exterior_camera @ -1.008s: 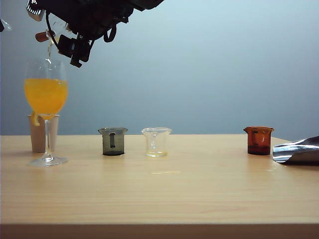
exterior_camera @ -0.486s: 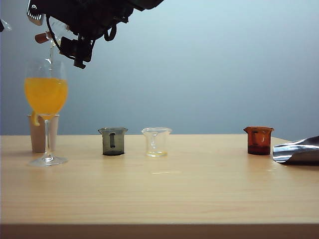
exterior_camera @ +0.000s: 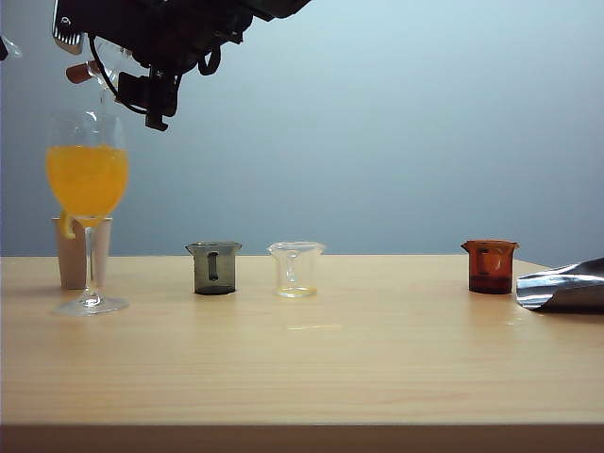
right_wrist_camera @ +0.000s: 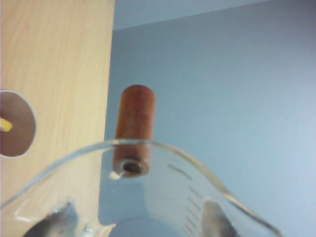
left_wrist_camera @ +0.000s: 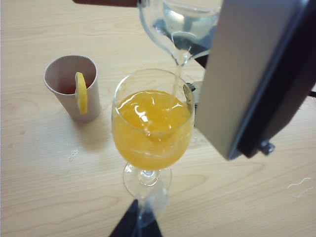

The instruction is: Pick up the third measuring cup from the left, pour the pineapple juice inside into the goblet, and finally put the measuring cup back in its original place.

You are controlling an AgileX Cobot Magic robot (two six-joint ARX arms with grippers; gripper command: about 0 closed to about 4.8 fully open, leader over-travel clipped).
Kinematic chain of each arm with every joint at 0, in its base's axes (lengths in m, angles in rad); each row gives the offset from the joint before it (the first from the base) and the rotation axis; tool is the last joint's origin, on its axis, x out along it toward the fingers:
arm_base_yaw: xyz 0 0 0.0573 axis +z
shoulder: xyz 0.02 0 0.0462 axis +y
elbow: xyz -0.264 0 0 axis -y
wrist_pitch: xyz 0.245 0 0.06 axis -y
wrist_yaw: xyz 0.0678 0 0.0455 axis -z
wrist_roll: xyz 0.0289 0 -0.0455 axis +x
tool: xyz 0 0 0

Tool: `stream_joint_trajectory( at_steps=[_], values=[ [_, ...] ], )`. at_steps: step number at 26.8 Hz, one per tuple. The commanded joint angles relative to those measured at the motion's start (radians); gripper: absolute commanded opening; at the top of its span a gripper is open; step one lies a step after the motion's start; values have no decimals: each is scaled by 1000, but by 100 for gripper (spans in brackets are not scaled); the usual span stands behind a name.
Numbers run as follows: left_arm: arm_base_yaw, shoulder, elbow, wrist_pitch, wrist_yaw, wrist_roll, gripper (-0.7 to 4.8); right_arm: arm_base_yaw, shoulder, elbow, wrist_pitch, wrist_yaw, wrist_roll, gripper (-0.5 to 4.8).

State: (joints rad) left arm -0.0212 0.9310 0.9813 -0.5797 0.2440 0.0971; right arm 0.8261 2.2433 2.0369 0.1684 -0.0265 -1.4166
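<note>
While the right arm reaches across to the upper left of the exterior view, its right gripper (exterior_camera: pixel 104 68) holds the third measuring cup (exterior_camera: pixel 106 64) tipped steeply above the goblet (exterior_camera: pixel 88 179), the jaws clamped on the clear wall with the brownish-red stub handle (exterior_camera: pixel 78 71) sticking out to the left. In the right wrist view the two fingertips (right_wrist_camera: pixel 213 219) press against either side of the cup's glass rim, and the handle points away from the camera. A thin stream of pineapple juice (left_wrist_camera: pixel 177 81) runs from the cup's lip into the goblet in the left wrist view, landing in the orange-yellow drink (left_wrist_camera: pixel 150 123) that fills most of the bowl. The goblet stands upright on the wooden table (exterior_camera: pixel 311 368) at its left end, just in front of a paper cup (exterior_camera: pixel 71 255) with a lemon slice (left_wrist_camera: pixel 80 93) hung on its rim. Along the table to the right stand a smoky grey measuring cup (exterior_camera: pixel 214 268), a clear flared-lip beaker (exterior_camera: pixel 296 270) with a trace of yellow liquid at its bottom, and, well apart, an amber-red cup (exterior_camera: pixel 490 266). The left gripper (left_wrist_camera: pixel 138 224) shows only as a dark tip close to the goblet's foot; its jaws are together.
</note>
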Motion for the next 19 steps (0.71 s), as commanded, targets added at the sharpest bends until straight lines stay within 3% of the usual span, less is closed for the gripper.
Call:
stream_joint_trajectory(
  at_steps=[1,12,19],
  values=[
    [0,-2,4,13,4,0,-3,5,-11,10,54,6,-7,166],
    [0,-2,4,13,4,0,-3,7,-11,10,102,-40,-10,166],
    [0,-2,4,13,4,0,-3,14,-11,10,105,-43,-113,166]
  ],
)
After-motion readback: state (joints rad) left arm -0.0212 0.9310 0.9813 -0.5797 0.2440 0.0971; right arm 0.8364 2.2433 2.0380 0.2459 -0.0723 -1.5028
